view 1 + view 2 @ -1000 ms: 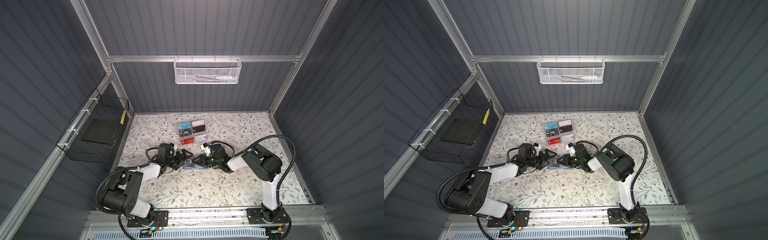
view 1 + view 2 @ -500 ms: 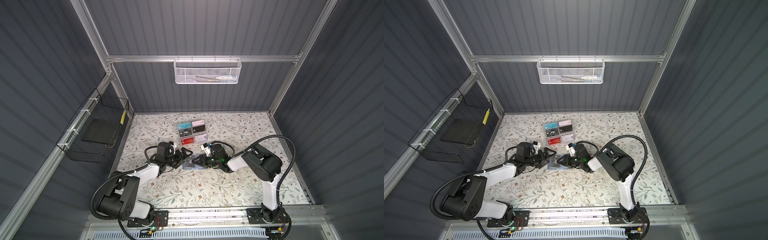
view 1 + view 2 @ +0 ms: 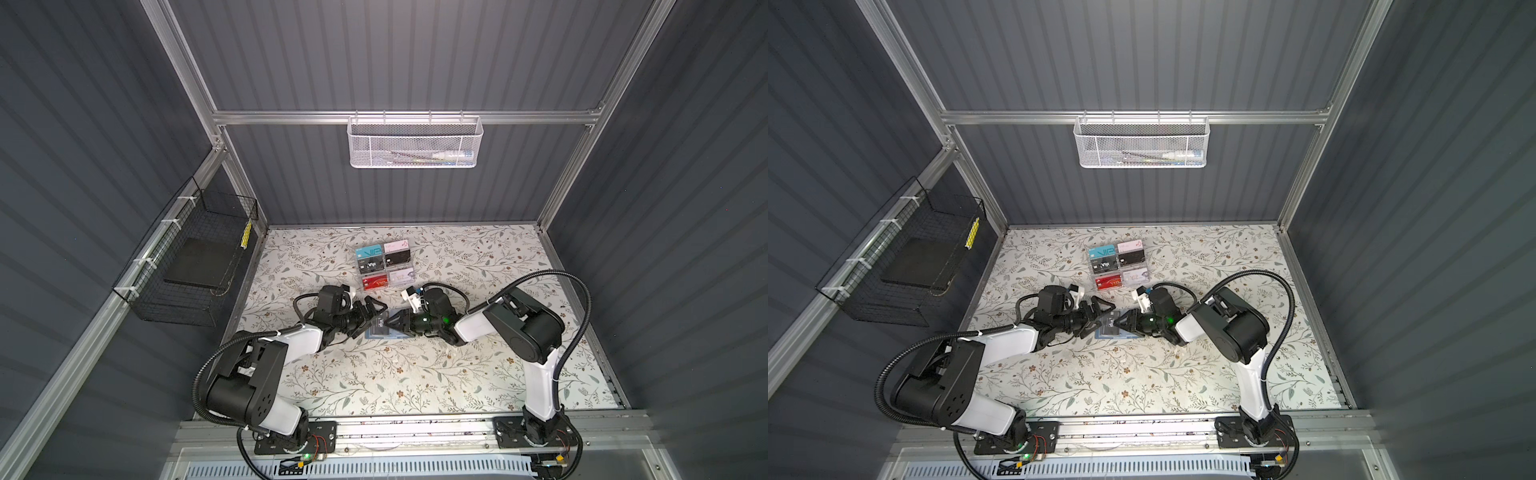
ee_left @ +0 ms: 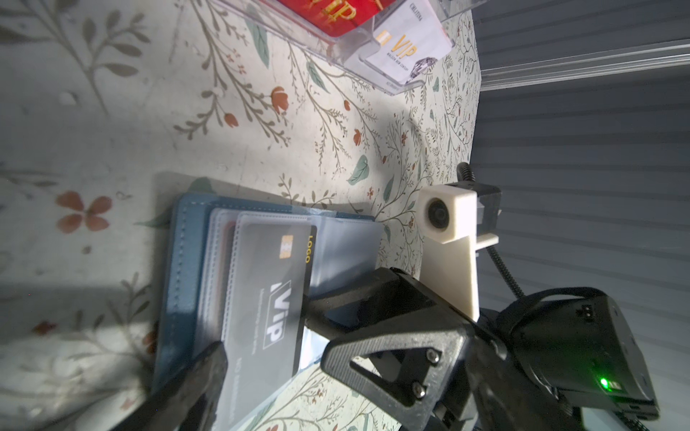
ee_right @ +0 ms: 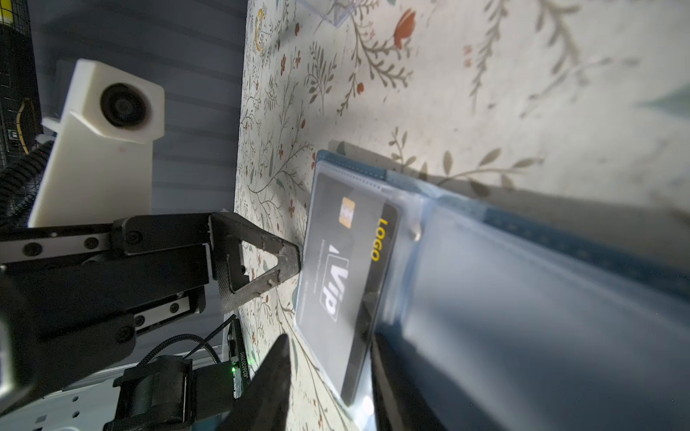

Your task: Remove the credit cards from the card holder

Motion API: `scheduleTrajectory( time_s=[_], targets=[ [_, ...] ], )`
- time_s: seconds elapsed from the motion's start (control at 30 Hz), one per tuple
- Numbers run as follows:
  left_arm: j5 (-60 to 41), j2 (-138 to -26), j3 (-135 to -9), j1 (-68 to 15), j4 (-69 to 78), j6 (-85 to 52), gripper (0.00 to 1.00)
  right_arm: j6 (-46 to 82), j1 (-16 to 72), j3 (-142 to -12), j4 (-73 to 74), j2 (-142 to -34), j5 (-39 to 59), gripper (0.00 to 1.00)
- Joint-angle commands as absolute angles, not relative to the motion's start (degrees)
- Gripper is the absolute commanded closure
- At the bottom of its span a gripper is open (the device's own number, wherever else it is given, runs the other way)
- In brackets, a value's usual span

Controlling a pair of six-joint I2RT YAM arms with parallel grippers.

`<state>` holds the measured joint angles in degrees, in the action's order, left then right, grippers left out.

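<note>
Both arms low and inward, nearly tip to tip; left end effector (image 3: 374, 316) spread wide, right end effector (image 3: 392, 322) half-narrowed.

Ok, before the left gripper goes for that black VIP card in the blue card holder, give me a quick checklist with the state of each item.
1. Slate-blue folding card holder lies open on the floral table: ok.
2. Black plastic VIP card is on top, inside a translucent plastic sleeve: ok.
3. The left gripper is open, one fingertip close to the sleeve's edge: ok.
4. The right gripper has a firm hold on the sleeve: no. Its fingers are at the sleeve, but they are still apart.
5. Clear acrylic rack of coloured cards stands apart from both grippers: ok.
</note>
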<state>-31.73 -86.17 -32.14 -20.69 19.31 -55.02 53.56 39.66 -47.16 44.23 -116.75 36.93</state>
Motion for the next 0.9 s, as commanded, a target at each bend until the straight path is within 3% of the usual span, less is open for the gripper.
scheduleTrajectory(
  time_s=[0.0,0.87],
  targets=[
    [-31.72,-86.80,-31.09,-20.90,19.45,-53.66,0.00,52.52,39.46,-47.51,41.87,-118.50,36.42,0.61],
    [-32.43,-91.03,-28.31,-20.99,24.94,-54.99,0.00,55.64,39.64,-48.17,46.70,-120.64,39.03,0.62]
  ],
)
